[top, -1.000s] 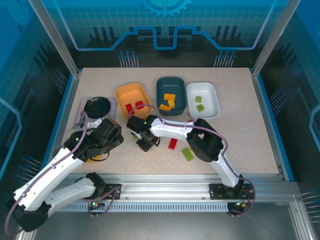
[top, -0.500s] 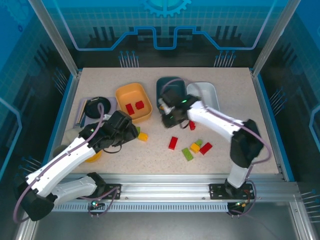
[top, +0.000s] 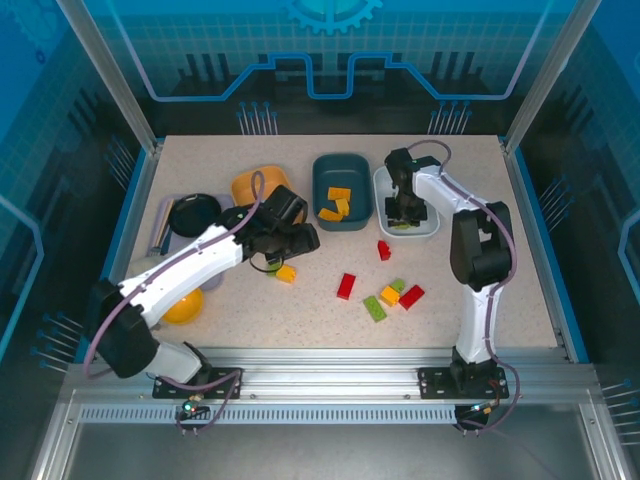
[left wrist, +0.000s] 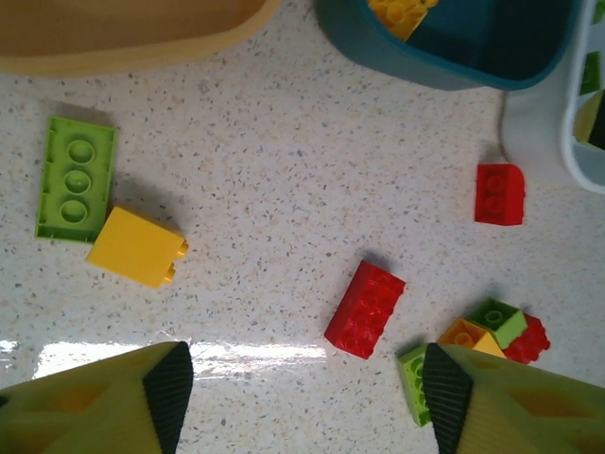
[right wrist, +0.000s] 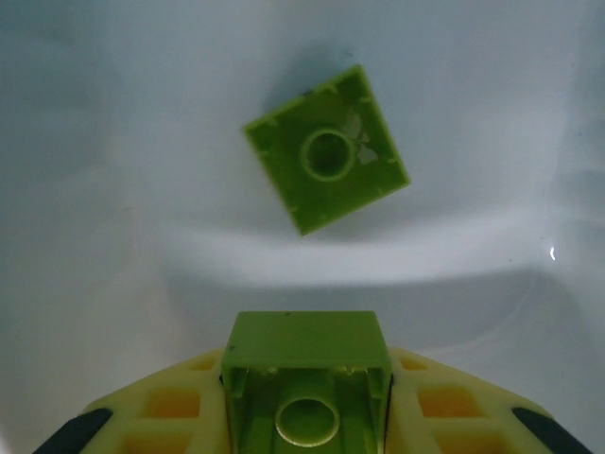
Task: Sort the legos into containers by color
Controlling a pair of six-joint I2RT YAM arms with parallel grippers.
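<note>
Right wrist: green lego (right wrist: pixel 305 374) in hand (right wrist: pixel 305 427)

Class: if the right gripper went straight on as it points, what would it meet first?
Probably the floor of the white tub, just short of the loose green brick lying there; depth is unclear. The right gripper is shut on a green brick.

No words, numbers or brand marks can be read in any of these views. The one sign is a pale blue gear emblem (top: pixel 331 12) at the top centre of the overhead frame, cut off by the frame's upper edge. It is printed on the blue back panel (top: pixel 200 40) above angular circuit-like lines (top: pixel 328 95), and it carries no letters.
</note>
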